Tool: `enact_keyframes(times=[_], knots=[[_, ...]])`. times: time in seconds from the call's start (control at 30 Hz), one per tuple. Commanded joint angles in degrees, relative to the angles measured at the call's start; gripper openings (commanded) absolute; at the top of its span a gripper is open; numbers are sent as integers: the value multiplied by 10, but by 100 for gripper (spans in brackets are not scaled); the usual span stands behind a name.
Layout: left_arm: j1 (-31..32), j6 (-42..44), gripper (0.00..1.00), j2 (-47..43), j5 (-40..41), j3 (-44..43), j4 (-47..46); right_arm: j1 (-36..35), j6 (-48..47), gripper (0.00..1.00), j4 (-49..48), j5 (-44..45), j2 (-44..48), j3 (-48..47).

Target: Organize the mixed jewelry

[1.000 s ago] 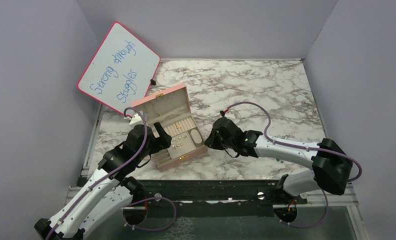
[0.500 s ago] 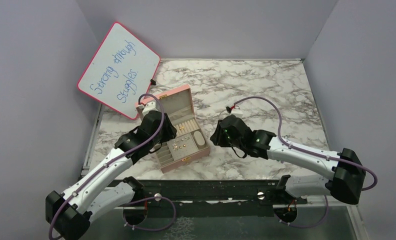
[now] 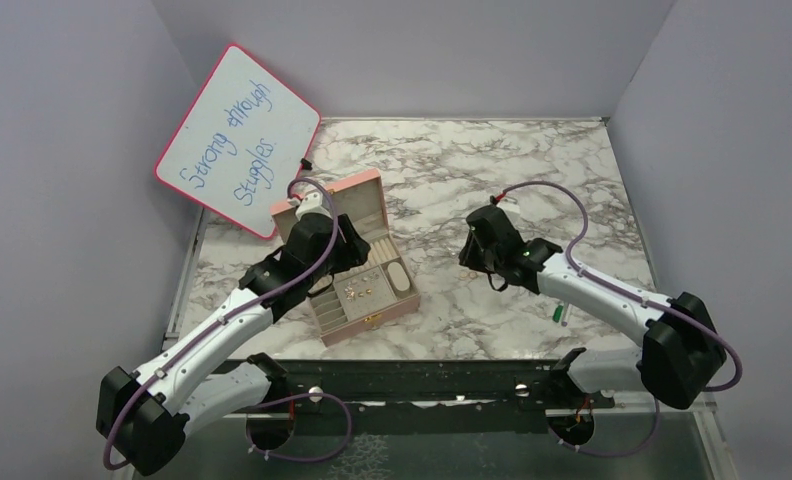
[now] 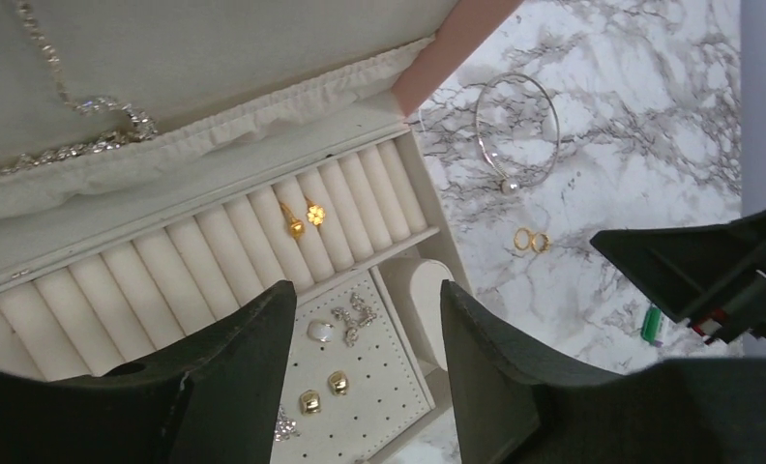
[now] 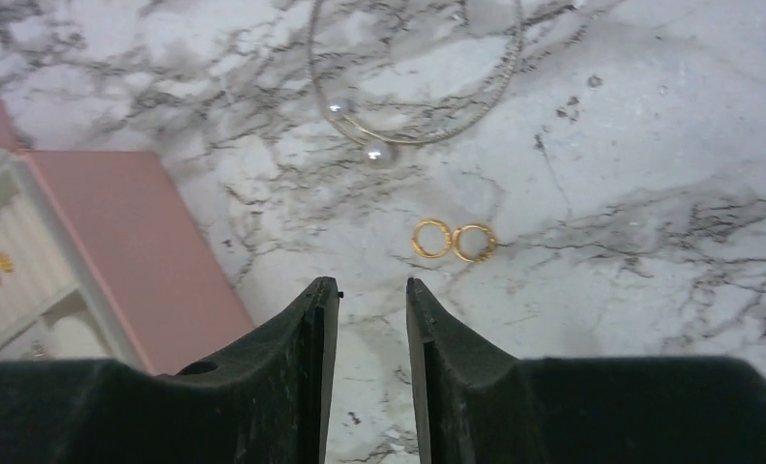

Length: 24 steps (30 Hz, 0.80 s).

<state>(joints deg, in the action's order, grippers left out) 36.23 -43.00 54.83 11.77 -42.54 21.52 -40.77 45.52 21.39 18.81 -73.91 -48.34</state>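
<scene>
pink rectangular compartmented jewellery box (image 3: 369,321) lid up | left gripper (image 4: 360,302) over box tray, jaws spread wide, empty | right gripper (image 5: 372,290) beside box, jaws narrowly parted, empty | two tiny gold rings (image 5: 454,240) touching, on marble near box | small gold studs (image 4: 309,401) inside box

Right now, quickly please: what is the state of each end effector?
Left end effector: open wide, holding nothing.
Right end effector: open only narrowly, holding nothing.

Marble table (image 3: 532,160), pink box (image 5: 147,242), silver bangle (image 5: 377,152), two gold rings (image 5: 454,241), green pen (image 3: 558,312)
</scene>
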Motion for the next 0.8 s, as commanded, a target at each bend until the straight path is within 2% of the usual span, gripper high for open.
enact_keyframes(times=[0.0, 0.27, 0.77], knots=[[0, 25, 60, -2, -48, 9, -54, 23, -27, 37, 50, 13, -24, 26], [1, 30, 62, 6, -83, 15, -74, 54, -35, 34, 51, 31, -75, 34], [0, 25, 63, -9, -89, 34, -77, 73, -59, 27, -16, 2, -140, 27]])
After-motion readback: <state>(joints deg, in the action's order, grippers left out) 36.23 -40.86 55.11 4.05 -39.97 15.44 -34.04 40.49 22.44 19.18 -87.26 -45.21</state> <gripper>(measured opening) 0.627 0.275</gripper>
